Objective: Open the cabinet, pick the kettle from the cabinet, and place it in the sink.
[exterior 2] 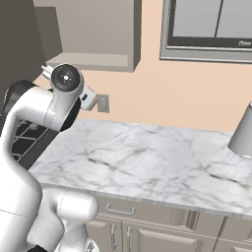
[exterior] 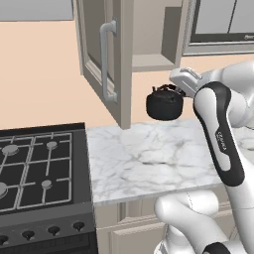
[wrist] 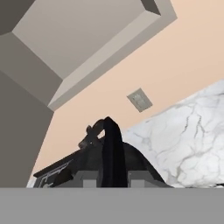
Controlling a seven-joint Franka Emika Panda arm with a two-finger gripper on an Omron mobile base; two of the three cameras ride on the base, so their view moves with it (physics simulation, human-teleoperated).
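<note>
With gripper [exterior: 174, 91] clamped on the arched handle of kettle [exterior: 164, 104], hanging clear above counter [exterior: 149, 158] just outside the open cabinet [exterior: 124, 54], carry away from cabinet toward sink, beyond these views

Left base view — from behind the arm's left, facing forward and down over the white-veined marble counter [exterior: 144, 158]. Right base view shares that counter from the right. Hand view — close along the gripper, tilted toward the peach wall [wrist: 175, 70].
</note>
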